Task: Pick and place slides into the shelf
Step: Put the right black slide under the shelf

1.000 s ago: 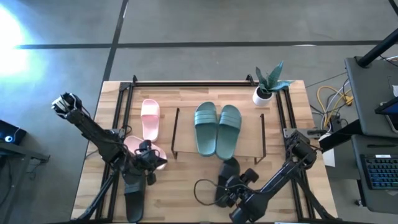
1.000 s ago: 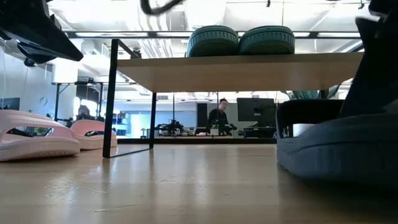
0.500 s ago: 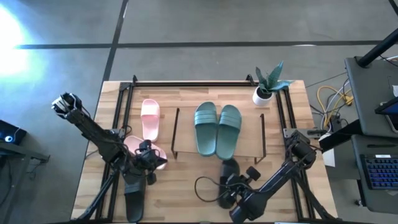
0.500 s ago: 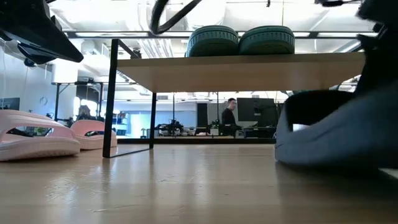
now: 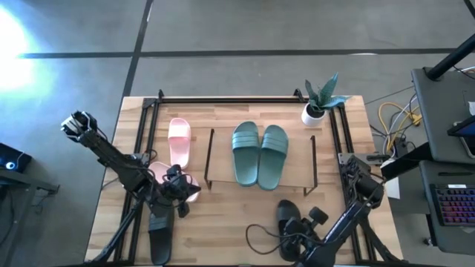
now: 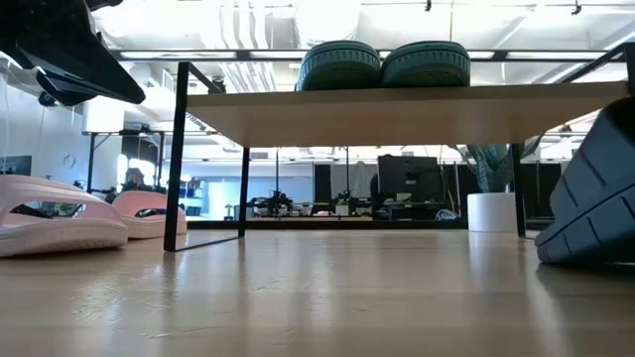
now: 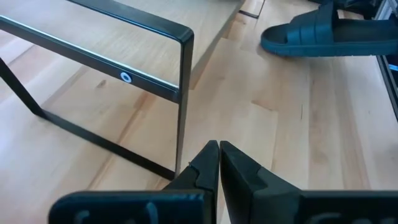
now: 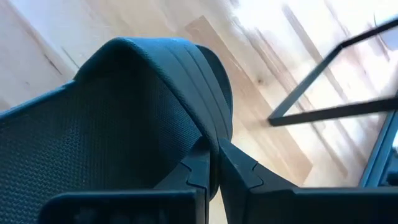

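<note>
Two green slides (image 5: 258, 154) sat on the shelf (image 5: 223, 182) at centre; four remained, the right claw (image 8: 214, 163) clamping a black slide (image 8: 124, 118), the left claw (image 7: 219, 163) closed empty.

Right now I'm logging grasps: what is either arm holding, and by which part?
The right gripper has its jaws shut on a black slide, pinching its strap edge. The left gripper is shut on nothing.

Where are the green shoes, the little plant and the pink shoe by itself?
teal-green slides (image 5: 259, 154), high view, between the pair's straps.
potted plant (image 5: 312, 113), high view, white pot.
pink slide (image 5: 179, 142), high view, its strap.
</note>
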